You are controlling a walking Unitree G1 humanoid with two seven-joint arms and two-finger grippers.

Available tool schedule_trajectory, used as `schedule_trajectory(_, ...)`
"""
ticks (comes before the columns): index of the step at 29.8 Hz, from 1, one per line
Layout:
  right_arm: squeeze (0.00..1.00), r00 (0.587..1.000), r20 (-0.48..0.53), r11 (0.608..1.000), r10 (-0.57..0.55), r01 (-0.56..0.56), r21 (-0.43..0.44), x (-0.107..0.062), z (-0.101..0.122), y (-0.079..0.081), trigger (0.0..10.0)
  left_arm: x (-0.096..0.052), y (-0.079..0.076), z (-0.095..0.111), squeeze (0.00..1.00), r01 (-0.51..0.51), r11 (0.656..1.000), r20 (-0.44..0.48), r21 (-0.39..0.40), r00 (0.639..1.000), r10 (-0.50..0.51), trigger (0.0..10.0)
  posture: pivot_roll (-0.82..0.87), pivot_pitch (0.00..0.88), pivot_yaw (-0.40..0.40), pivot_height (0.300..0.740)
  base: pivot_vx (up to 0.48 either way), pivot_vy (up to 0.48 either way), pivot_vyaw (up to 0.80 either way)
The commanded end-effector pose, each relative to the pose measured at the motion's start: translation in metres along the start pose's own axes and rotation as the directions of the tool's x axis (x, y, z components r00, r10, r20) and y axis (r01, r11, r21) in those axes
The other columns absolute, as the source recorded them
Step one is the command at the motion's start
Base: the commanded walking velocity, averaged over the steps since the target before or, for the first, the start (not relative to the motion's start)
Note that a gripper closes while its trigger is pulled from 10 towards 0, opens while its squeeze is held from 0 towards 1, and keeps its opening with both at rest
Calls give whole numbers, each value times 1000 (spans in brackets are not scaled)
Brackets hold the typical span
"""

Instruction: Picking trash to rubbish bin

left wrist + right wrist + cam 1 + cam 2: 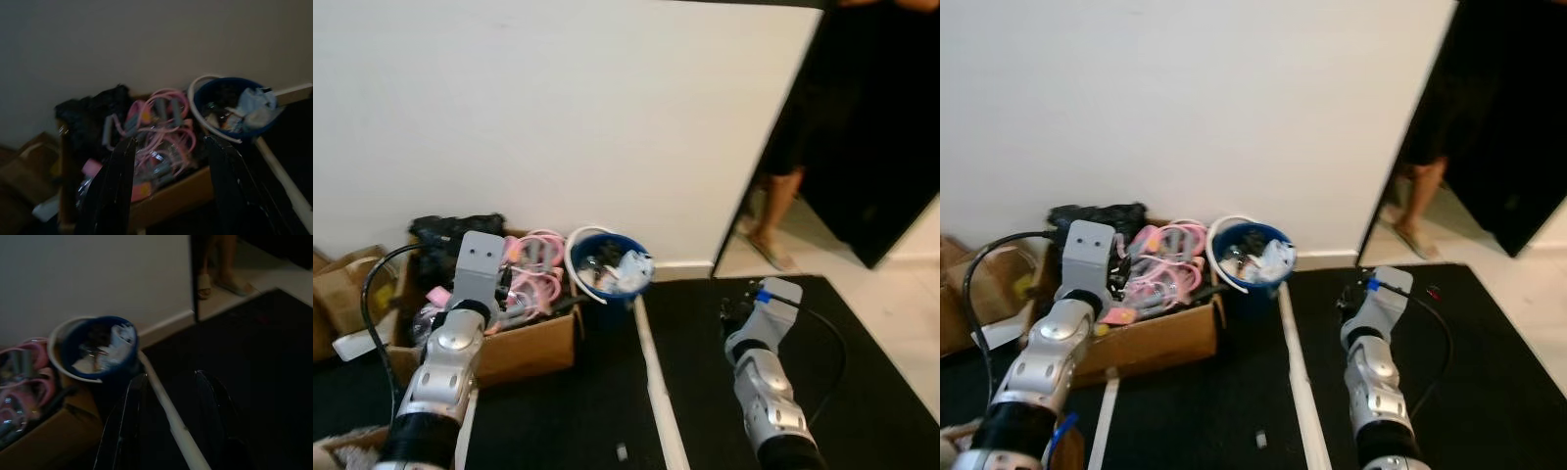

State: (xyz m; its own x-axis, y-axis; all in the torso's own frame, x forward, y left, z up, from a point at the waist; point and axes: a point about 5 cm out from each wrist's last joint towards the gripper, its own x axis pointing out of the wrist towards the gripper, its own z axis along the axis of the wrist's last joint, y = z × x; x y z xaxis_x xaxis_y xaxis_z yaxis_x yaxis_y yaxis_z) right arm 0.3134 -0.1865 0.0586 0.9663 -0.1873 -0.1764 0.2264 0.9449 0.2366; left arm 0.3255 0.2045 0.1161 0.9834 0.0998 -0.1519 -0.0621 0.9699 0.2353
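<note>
Danger sits at ten o'clock: left gripper (168, 188), fingers apart and empty, hovers over the cardboard box (524, 348) of pink cords, which could snag; blue bin (607, 269) at twelve already looks full, so trash may spill; right gripper (168, 426) at two is also spread, empty.

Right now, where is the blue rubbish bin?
In the left eye view the blue rubbish bin stands against the white wall, ahead between both arms, immediately right of the cardboard box.
</note>
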Motion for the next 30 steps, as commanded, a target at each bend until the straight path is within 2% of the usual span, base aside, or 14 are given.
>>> schedule_trajectory(1,0,1000,-7,1000,-5,5,-4,-1,-2,-2,10000,0,-3,-4,0,6,1000,-17,-6,1000,-6,10000,-8,62,-8,740,0,0,-800)
schedule_trajectory(14,0,1000,0,1000,14,-14,-8,0,2,3,10000,2,-3,1,0,-3,1000,0,-13,1000,3,10000,-7,54,-19,740,0,0,-800)
schedule_trajectory(30,0,1000,-7,1000,9,-9,-19,-3,0,-1,10000,-2,-9,-5,0,4,1000,-6,-26,1000,-4,10000,-16,51,-26,740,0,0,-800)
